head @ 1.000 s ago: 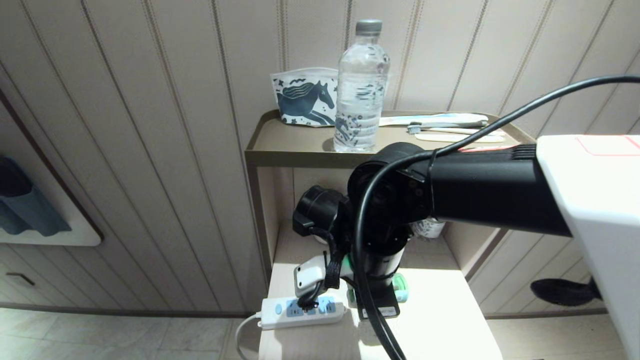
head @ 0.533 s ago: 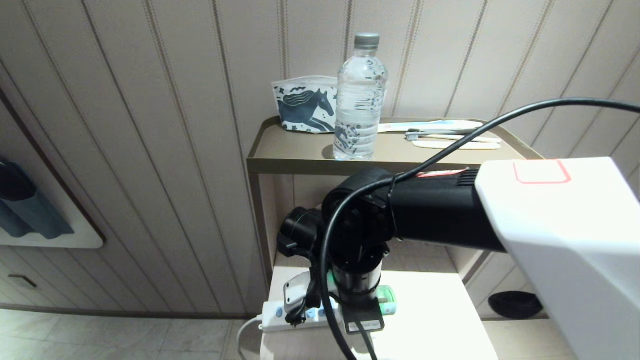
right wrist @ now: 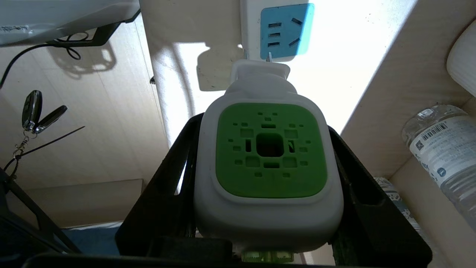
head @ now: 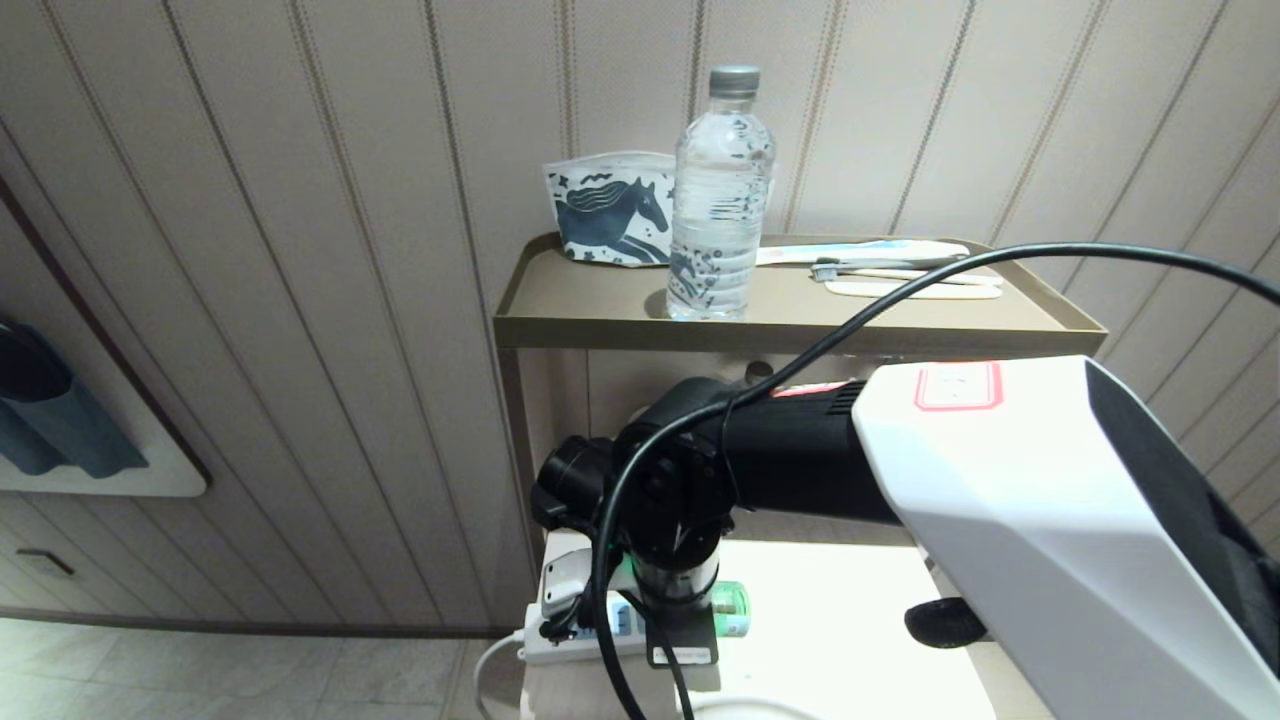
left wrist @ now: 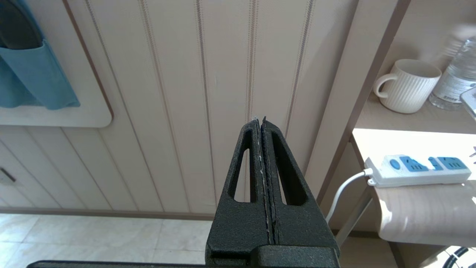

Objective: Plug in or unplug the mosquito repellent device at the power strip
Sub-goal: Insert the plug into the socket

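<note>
The mosquito repellent device (right wrist: 269, 156), white with a green vented top, sits between the black fingers (right wrist: 174, 167) of my right gripper (right wrist: 262, 126), which is shut on its sides. Its plug end points at the power strip (right wrist: 253, 22). One metal prong (right wrist: 268, 56) shows at the edge of a light-blue socket panel (right wrist: 286, 31); I cannot tell whether it touches. In the head view my right wrist (head: 670, 560) covers the gripper and most of the power strip (head: 575, 635); the device's green bottle (head: 730, 600) sticks out beside it. My left gripper (left wrist: 260, 121) is shut and empty, left of the shelf.
The strip lies at the front left corner of the lower shelf (head: 850, 620), its cord (left wrist: 344, 190) hanging over the edge. A white mug (left wrist: 407, 85) and water bottle (right wrist: 442, 149) stand behind it. The upper tray (head: 600, 295) holds a water bottle (head: 720, 190), a horse-print pouch and toothbrushes.
The head view has shifted a little. My right arm has swung left and lower in the picture, carrying the device from beside the strip to over its sockets.
</note>
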